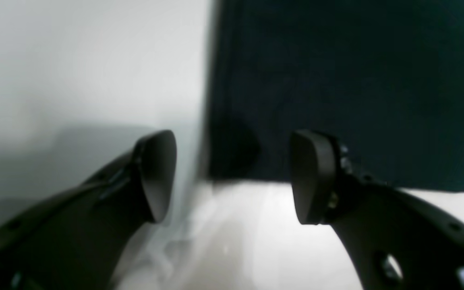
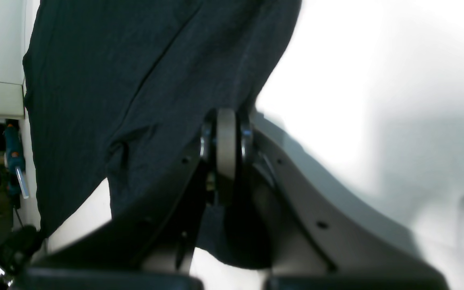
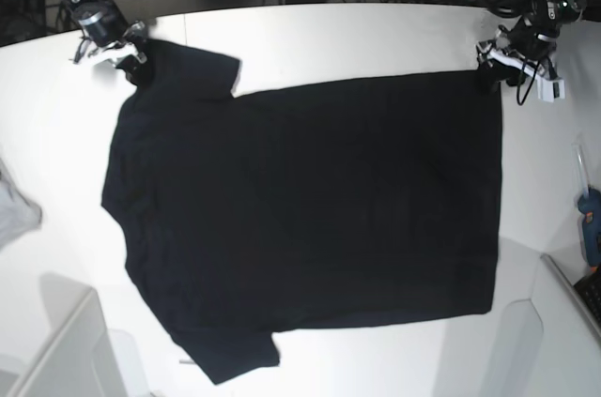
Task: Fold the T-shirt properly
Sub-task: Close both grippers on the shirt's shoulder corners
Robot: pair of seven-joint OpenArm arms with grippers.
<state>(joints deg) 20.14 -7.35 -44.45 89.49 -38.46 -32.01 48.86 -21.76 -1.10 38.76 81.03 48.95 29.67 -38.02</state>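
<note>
The black T-shirt (image 3: 310,209) lies spread flat, plain side up, on the white table (image 3: 357,40), sleeves toward the left of the base view. My right gripper (image 3: 136,64) is at the far-left sleeve. In the right wrist view this gripper (image 2: 226,161) is shut, with dark T-shirt cloth (image 2: 115,80) bunched around its fingers. My left gripper (image 3: 488,73) is at the far-right hem corner. Seen from the left wrist, that gripper (image 1: 234,177) is open and the T-shirt's corner (image 1: 357,80) lies just beyond the gap, loose on the table.
A small grey cloth (image 3: 14,209) lies at the table's left edge. A blue tool (image 3: 590,219) rests at the right edge. White panels stand at the near-left corner (image 3: 56,350) and the near-right corner (image 3: 554,322). Cables crowd the back edge.
</note>
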